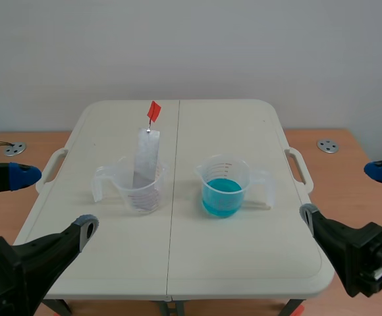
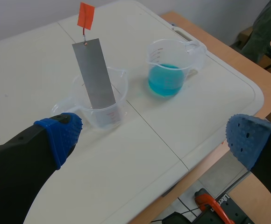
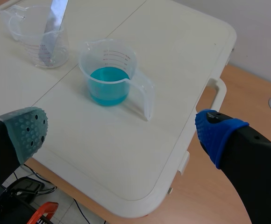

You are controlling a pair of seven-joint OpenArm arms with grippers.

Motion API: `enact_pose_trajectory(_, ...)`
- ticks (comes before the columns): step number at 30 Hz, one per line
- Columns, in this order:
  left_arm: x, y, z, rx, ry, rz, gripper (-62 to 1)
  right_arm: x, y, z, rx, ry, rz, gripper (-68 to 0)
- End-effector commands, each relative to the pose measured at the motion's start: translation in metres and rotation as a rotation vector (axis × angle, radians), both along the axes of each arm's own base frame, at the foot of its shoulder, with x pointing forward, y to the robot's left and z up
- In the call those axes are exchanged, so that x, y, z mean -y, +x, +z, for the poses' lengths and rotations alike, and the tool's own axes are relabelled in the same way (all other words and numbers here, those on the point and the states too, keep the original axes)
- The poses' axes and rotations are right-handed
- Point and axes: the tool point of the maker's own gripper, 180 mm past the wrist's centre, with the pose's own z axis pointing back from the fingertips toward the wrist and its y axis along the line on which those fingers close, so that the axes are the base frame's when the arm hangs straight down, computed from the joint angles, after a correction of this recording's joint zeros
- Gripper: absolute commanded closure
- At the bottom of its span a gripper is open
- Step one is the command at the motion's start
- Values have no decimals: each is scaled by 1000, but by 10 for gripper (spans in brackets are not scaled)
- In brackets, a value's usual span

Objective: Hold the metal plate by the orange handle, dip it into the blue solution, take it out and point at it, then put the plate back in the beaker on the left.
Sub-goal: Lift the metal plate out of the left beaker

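- Pinching the handle (image 1: 153,110), upper centre, should be square-on, then lift the plate (image 1: 146,161) straight up
- Left gripper (image 2: 154,139) and right gripper (image 3: 120,132) both gape wide, empty

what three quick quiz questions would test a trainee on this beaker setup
1. True or false: the metal plate stands in the beaker holding the blue solution.
2. Fill in: the orange handle sits at the plate's ____ end.
3. The left gripper is: A) open, B) shut on the orange handle, C) shut on a beaker.
Key: 1 false, it stands in the left beaker; 2 top; 3 A.
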Motion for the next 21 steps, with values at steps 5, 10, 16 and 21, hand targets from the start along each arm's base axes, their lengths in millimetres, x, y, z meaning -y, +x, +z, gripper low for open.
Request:
enact_pose_trajectory(5,4,1,8,23,-28,-5,-623,-2,29,26,97,-19,16,-663)
enact_pose_trajectory(10,4,1,8,23,-28,-5,-623,-8,42,30,102,-36,30,-663)
enact_pose_trajectory(16,2,-3,3,4,-22,10,-623,-25,60,32,113,-29,70,-663)
enact_pose_trajectory(21,-3,-17,-10,-27,22,27,-404,-43,73,34,131,-8,117,-663)
